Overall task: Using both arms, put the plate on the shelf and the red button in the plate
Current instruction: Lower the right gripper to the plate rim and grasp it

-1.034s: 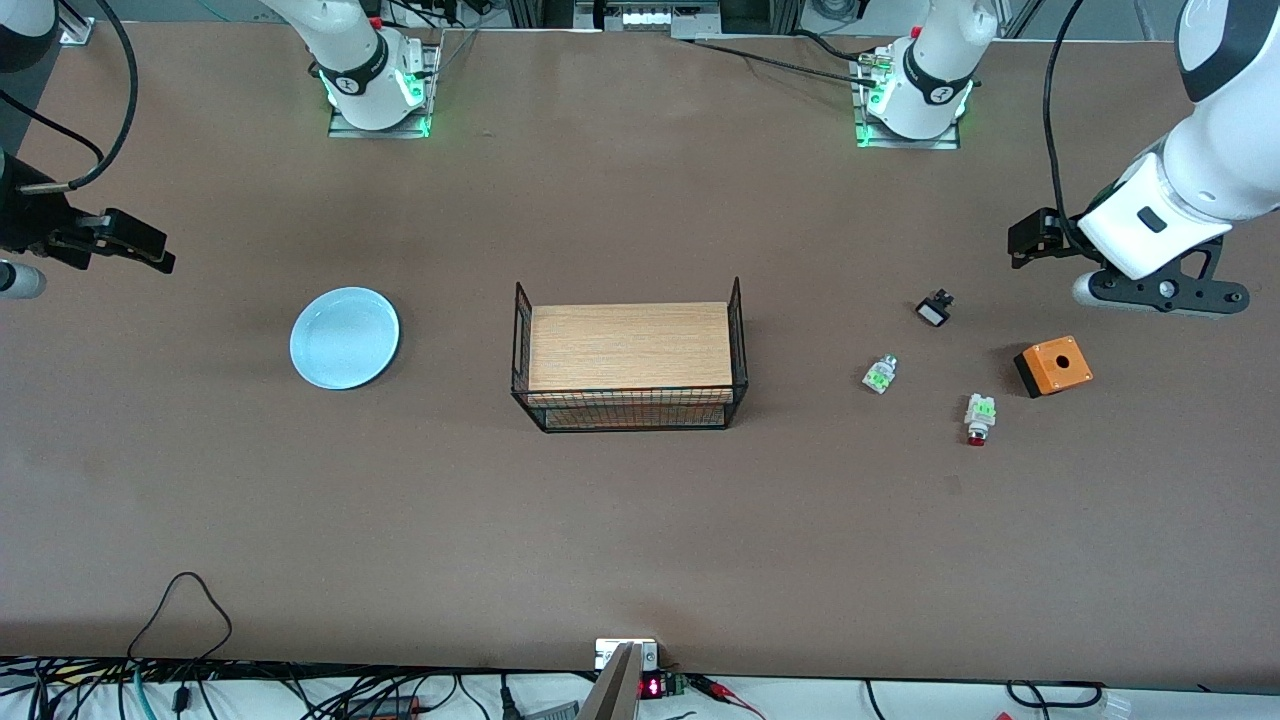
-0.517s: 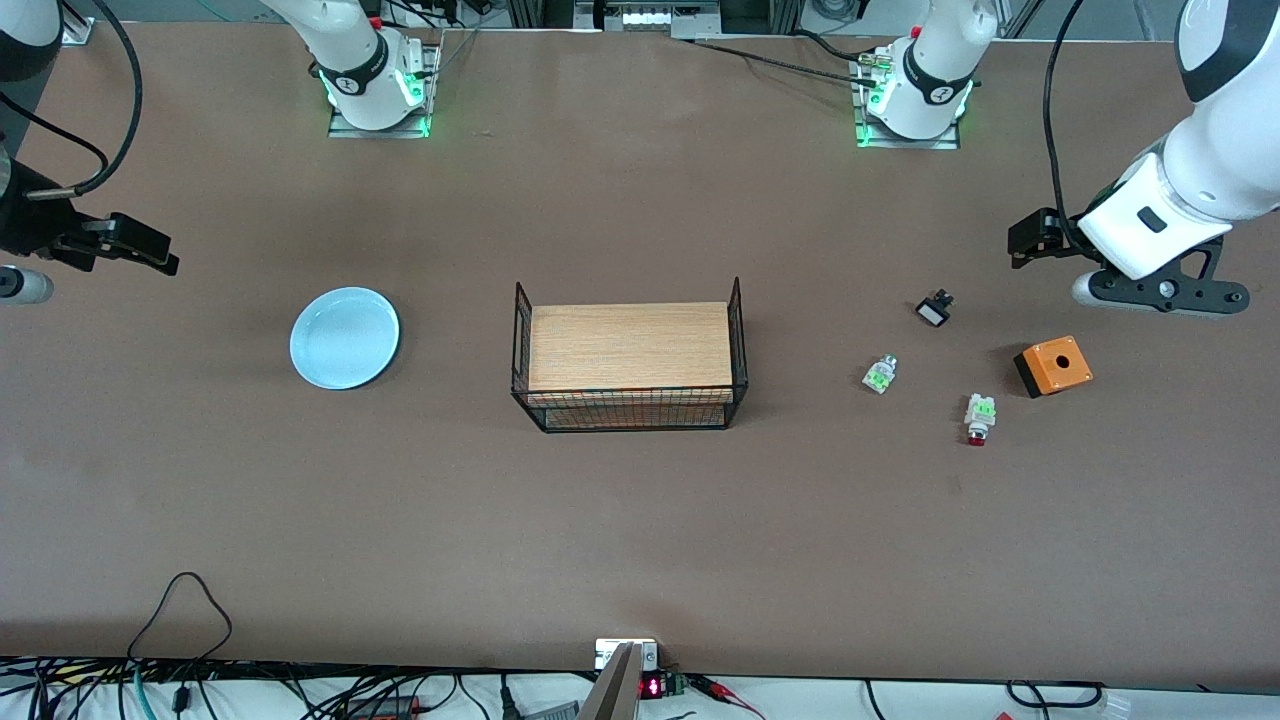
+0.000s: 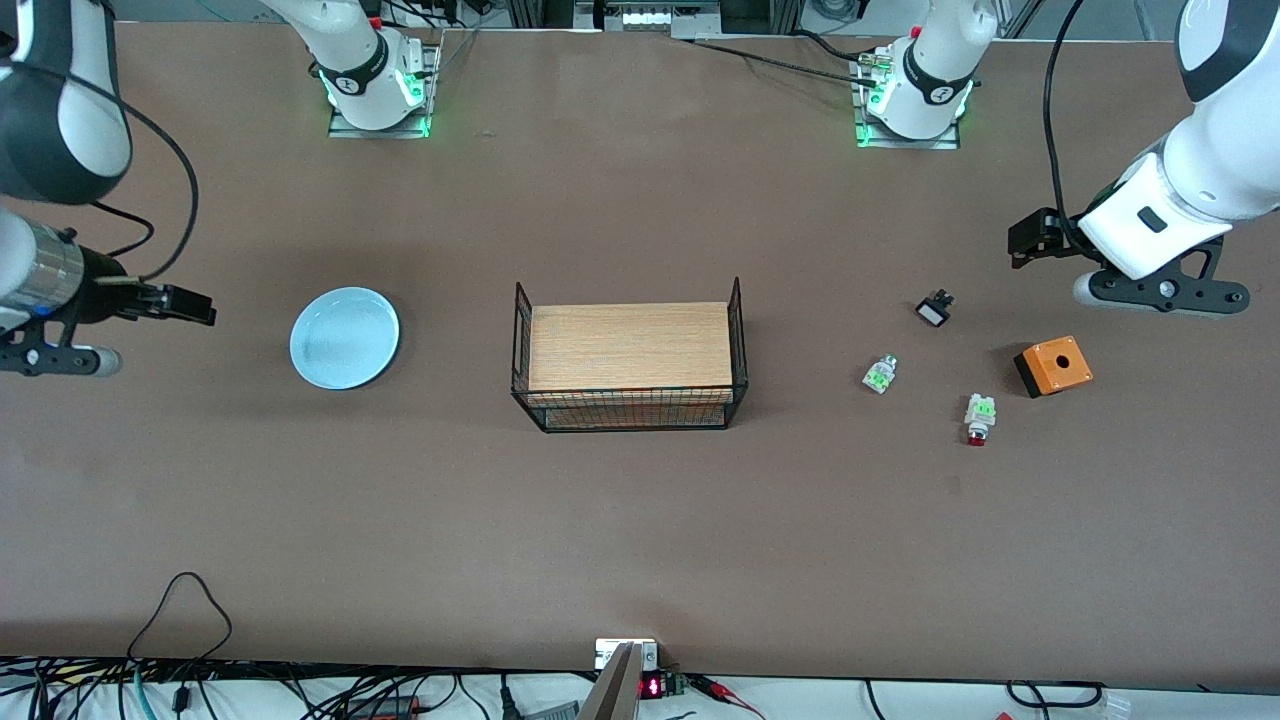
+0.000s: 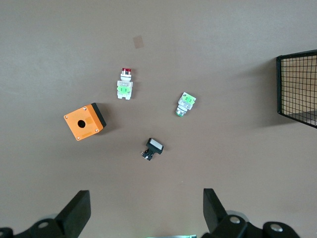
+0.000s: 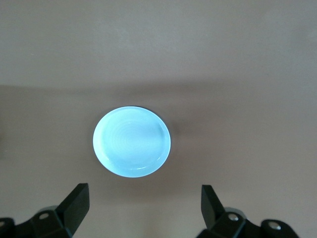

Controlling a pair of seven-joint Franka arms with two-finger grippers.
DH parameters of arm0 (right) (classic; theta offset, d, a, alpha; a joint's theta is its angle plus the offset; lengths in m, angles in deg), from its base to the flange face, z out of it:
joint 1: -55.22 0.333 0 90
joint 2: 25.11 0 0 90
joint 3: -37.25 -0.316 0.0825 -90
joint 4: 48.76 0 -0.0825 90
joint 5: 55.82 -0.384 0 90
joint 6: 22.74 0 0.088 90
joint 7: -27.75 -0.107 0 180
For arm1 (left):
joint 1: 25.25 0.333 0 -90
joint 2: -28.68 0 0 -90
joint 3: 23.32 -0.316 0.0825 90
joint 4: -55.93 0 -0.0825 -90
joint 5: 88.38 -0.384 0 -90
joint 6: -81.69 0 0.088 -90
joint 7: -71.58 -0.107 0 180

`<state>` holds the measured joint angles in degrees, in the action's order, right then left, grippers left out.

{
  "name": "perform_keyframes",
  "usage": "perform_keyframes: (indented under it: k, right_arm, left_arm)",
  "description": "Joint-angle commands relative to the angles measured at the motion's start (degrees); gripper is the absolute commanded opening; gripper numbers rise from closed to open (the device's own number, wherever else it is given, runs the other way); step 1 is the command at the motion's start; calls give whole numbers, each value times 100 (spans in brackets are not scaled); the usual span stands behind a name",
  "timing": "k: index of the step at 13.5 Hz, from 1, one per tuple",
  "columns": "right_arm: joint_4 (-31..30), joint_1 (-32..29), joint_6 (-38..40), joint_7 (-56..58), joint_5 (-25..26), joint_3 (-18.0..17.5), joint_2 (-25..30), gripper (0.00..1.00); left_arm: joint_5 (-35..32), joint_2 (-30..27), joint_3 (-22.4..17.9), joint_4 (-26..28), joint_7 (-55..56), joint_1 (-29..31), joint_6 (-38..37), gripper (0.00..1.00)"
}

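The pale blue plate (image 3: pixel 344 338) (image 5: pixel 132 141) lies flat on the table toward the right arm's end. My right gripper (image 3: pixel 195 305) (image 5: pixel 143 191) hangs open and empty over bare table just beside the plate. The red button (image 3: pixel 978 420) (image 4: pixel 125 85), white with green clips and a dark red cap, lies on its side toward the left arm's end. My left gripper (image 3: pixel 1028 240) (image 4: pixel 146 198) is open and empty over bare table, apart from the small parts.
A black wire basket (image 3: pixel 630 355) (image 4: pixel 297 87) with a wooden board on top stands mid-table. Near the red button lie a white-green part (image 3: pixel 880 374) (image 4: pixel 186 103), a black-and-white part (image 3: pixel 934 308) (image 4: pixel 153 148) and an orange box (image 3: pixel 1052 366) (image 4: pixel 84 121).
The right arm has swung in toward the plate, and its gripper now sits closer beside it. The left arm and all the objects have stayed put.
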<state>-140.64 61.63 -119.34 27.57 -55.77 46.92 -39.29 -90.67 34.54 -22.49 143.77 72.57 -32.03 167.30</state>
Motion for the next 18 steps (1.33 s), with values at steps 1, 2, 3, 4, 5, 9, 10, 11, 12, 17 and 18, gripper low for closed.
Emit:
perform_keyframes:
  k: [1, 2, 3, 4, 5, 9, 10, 11, 12, 17, 18]
  right_arm:
    - [-146, -26, -314, -61, 56, -26, -145, 100]
    - [-382, 0, -585, -61, 56, -18, -146, 100]
    - [-897, 1, -1023, -52, 47, -17, -15, 100]
    - [-1346, -52, -1402, 26, 47, -17, 73, 100]
    - [-1664, -148, -1719, 62, 47, -17, 74, 100]
    - [-2702, -175, -2441, 361, 56, -17, 83, 100]
    - [-2870, -193, -2660, 370, 56, -17, 83, 100]
    - [-3028, -271, -2897, 439, 56, -17, 39, 100]
    - [-3160, -350, -3178, 588, 56, -17, -39, 100]
    - [-3723, -509, -4506, 774, 21, -26, -277, 100]
    - [-3750, -509, -4604, 774, 12, -26, -321, 100]
  left_arm:
    - [-132, 91, -13, -196, -82, -25, -45, 100]
    - [-132, 91, -13, -196, -73, -25, -45, 100]
    - [-140, 99, -13, -196, -73, -16, -45, 100]
    - [-140, 91, -13, -196, -82, -16, -45, 100]
    - [-132, 91, -13, -196, -82, -16, -45, 100]
    - [-140, 91, -13, -188, -82, -7, -45, 100]
    - [-140, 91, -13, -188, -82, 1, -45, 100]
    - [-140, 91, -13, -196, -82, 10, -45, 100]
    - [-140, 91, -13, -188, -82, 19, -45, 100]
    - [-96, 91, -13, -179, -82, 45, -72, 100]
    - [-105, 91, -13, -179, -82, 45, -63, 100]
